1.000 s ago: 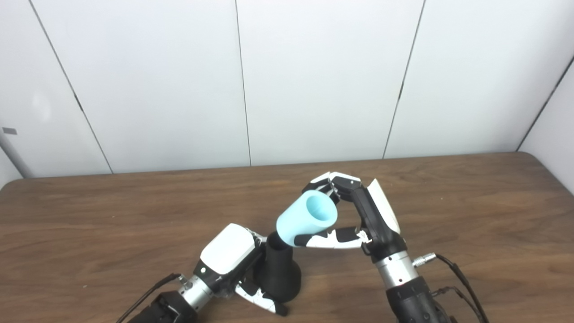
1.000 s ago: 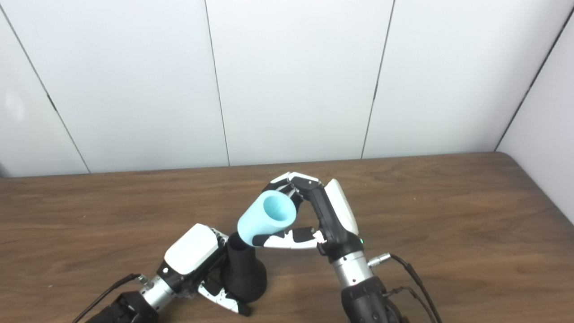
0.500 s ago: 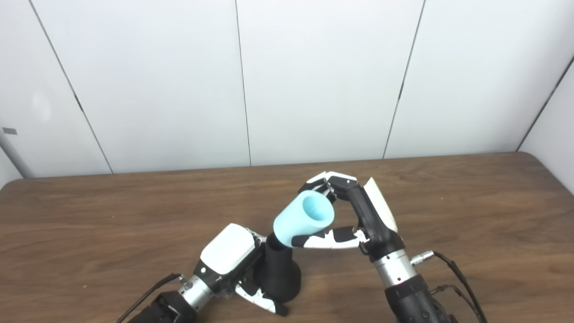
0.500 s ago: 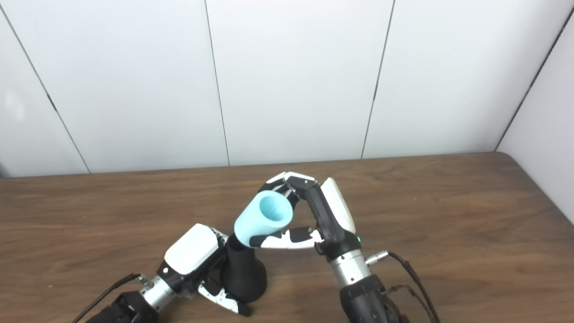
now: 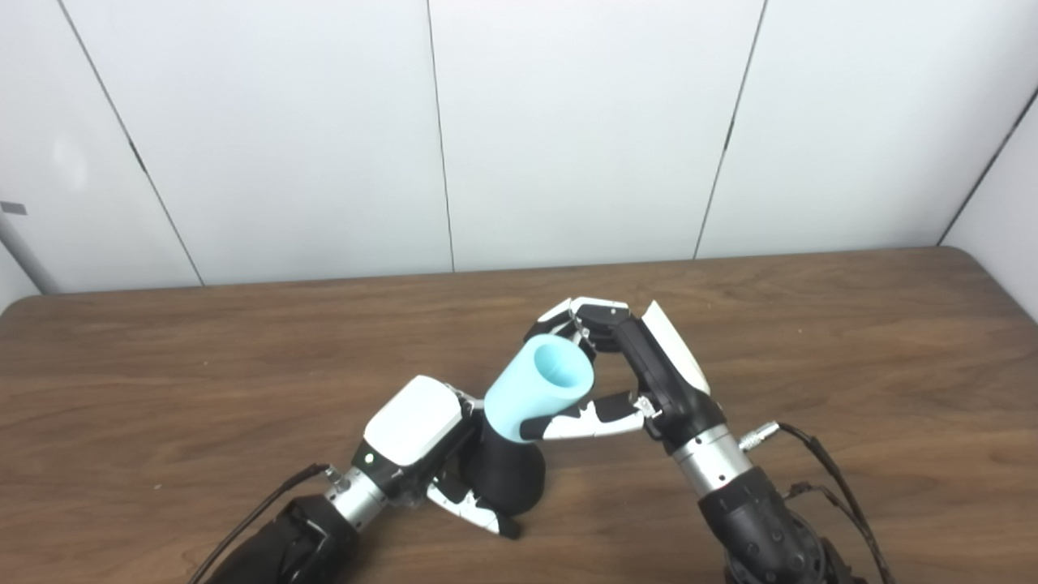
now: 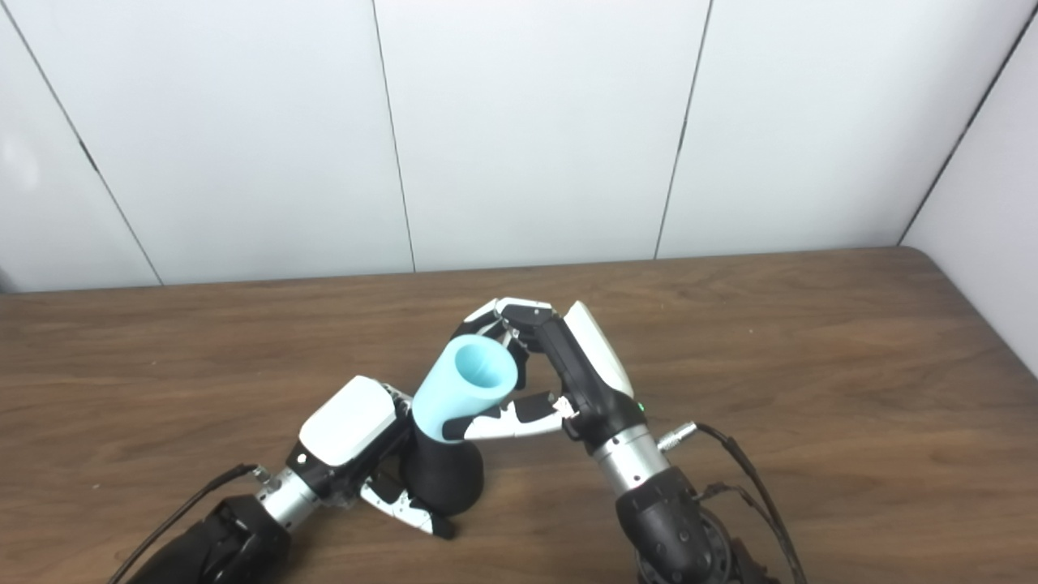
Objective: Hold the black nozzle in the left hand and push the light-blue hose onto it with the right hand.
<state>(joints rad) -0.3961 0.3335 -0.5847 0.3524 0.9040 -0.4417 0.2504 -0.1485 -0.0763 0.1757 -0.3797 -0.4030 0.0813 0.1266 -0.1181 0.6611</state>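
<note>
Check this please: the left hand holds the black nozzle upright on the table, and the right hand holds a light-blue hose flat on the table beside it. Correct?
Not quite. The light-blue hose does not lie flat on the table: in the left eye view the right hand holds it tilted in the air, its lower end on top of the black nozzle. The left hand does hold the nozzle upright.

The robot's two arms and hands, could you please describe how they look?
Each hand, left hand and right hand, has a glossy white back shell and black-and-white fingers on a silver metal wrist, with a black forearm below. Thin black cables run alongside both wrists; the right has a silver plug. A small green light shows on each.
</note>
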